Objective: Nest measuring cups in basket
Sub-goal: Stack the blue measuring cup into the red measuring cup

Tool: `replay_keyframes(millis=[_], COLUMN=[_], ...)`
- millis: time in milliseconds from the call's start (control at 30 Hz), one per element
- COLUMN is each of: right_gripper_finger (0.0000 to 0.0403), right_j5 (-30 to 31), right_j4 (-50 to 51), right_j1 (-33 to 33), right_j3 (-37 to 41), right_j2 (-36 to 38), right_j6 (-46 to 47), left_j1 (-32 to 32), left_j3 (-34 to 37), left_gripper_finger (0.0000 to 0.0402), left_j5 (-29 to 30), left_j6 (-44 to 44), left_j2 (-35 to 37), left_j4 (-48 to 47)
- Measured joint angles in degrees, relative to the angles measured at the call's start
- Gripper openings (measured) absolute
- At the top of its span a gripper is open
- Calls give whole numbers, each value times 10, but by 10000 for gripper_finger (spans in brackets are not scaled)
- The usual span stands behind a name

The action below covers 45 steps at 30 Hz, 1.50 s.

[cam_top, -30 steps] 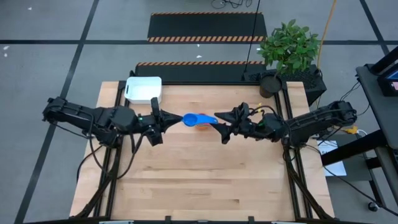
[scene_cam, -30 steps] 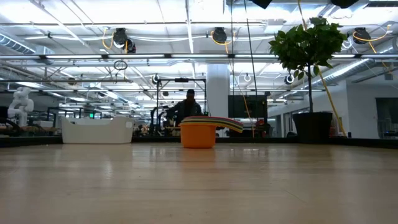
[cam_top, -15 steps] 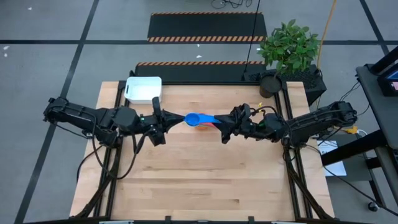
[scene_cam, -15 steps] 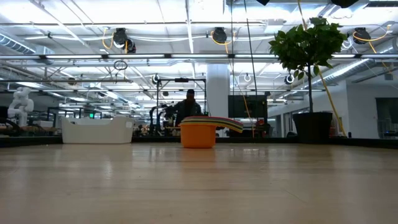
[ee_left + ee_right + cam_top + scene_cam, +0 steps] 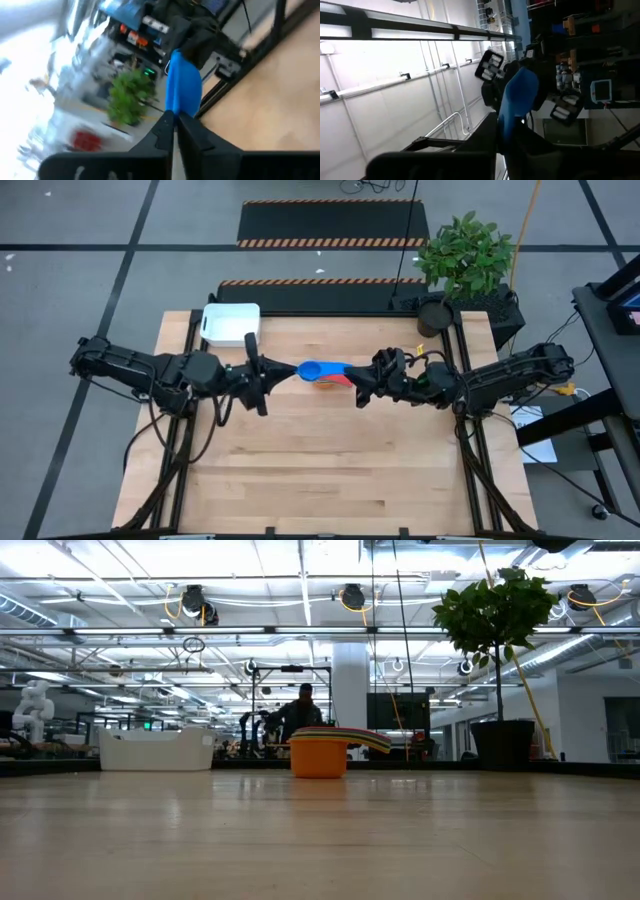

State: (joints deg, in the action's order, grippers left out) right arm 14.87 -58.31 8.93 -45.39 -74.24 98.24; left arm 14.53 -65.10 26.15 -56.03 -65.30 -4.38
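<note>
Left tool [image 5: 268, 373] and right tool [image 5: 360, 383] each pinch one light-blue round plastic measuring cup [image 5: 318, 370] over the tabletop [image 5: 320, 470]. Likely light, stiff, slippery; best gripped by its flat handle.

Bright overhead ceiling lights, soft shadows, left wrist view motion-blurred, right wrist background dim

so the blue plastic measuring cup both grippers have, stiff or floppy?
Likely stiff: the blue plastic measuring cup spans straight between the left gripper and right gripper, no sag. Probably light, since thin fingertip pinches carry it. Smooth plastic could slip.
</note>
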Motion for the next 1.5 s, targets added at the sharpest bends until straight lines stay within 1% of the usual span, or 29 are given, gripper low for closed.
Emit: replay_keyframes(millis=[100, 167, 300, 367, 433, 500, 533, 567, 600, 633, 733, 833, 933, 1067, 1133, 1300, 1400, 1500], right_gripper_finger=[3, 2, 1, 1, 1, 1, 1, 1, 1, 1, 1, 0, 0, 0, 0, 0, 0, 0], right_j5=[1, 1, 1, 0, -1, -8, -16, -23, -30, -32, -32, -28, -12, 28, 55, 122, 120, 101], right_j4=[-2, -3, -2, -3, 4, 12, 18, 24, 37, 53, 108, 164, 220, 290, 305, 345, 355, 349], right_j1=[0, -2, -8, -13, -19, -26, -30, -34, -38, -41, -48, -49, -49, -45, -44, -49, -63, -74], right_j3=[0, 0, -1, -1, -1, -1, -1, -1, -1, -1, 0, 0, 0, 0, 0, 0, 0, 0], right_j2=[0, 1, 2, 3, 9, 17, 21, 26, 31, 36, 50, 55, 52, 41, 32, 4, -23, -55], right_j6=[-20, -33, -53, -62, -66, -76, -81, -88, -95, -102, -126, -143, -150, -138, -145, -137, -115, -97], left_j1=[-9, -11, -10, -10, -11, -10, -10, -11, -13, -15, -22, -28, -33, -33, -33, -33, -35, -42], left_j3=[0, 0, 0, 0, 0, 0, 0, 0, 0, 0, 0, 0, 0, 0, 0, 0, 0, 0], left_gripper_finger=[48, 85, 183, 240, 300, 354, 375, 387, 390, 385, 353, 320, 292, 263, 253, 242, 241, 241], left_j5=[17, 30, 35, 46, 89, 134, 148, 156, 157, 155, 143, 117, 83, 35, 14, -10, -11, -18], left_j6=[156, 209, 222, 251, 304, 379, 421, 467, 519, 572, 735, 888, 1000, 1067, 1088, 1103, 1099, 1090], left_j2=[-8, -11, -11, -11, -11, -10, -8, -8, -8, -9, -16, -17, -16, -6, -6, -6, -6, -6], left_j4=[0, -8, -12, -29, -55, -90, -114, -145, -177, -212, -315, -413, -479, -523, -530, -530, -533, -534])
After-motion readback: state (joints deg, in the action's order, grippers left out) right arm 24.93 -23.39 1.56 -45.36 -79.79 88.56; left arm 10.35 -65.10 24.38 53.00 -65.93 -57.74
